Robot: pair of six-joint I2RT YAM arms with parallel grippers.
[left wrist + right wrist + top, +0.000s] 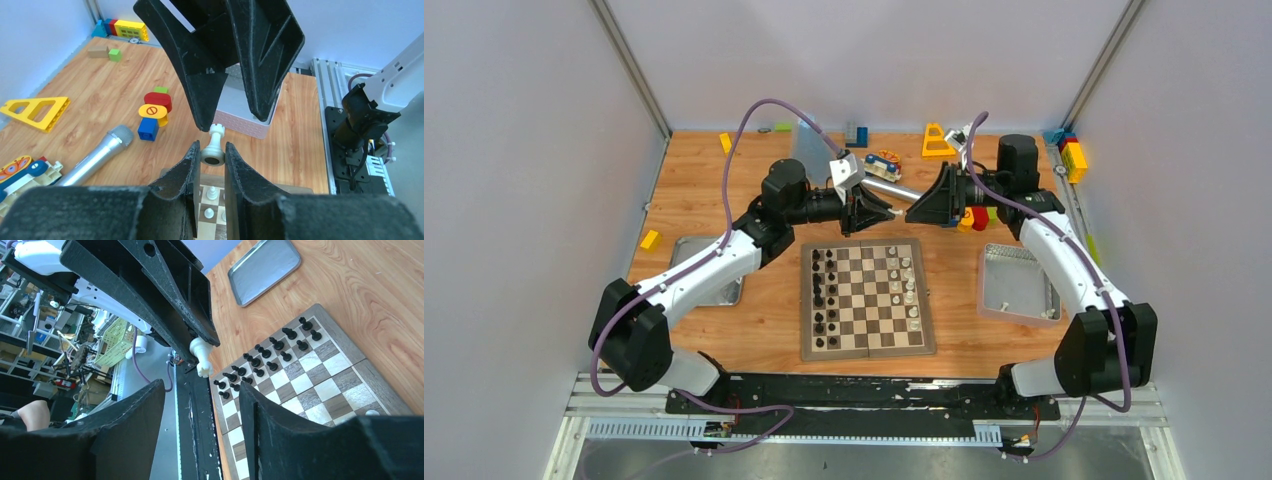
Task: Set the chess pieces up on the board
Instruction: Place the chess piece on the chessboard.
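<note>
Left gripper [211, 153] is pinching a white piece [214, 142], possibly a rook. Right gripper [231, 120] is gaping wide just beyond it.

You can read no words anywhere; only a red circle-and-bar sign shows on the yellow toy block [153, 111]

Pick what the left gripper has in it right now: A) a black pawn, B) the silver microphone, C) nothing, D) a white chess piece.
D: the left wrist view shows the left gripper shut on the base of a white chess piece, held up in the air.
</note>
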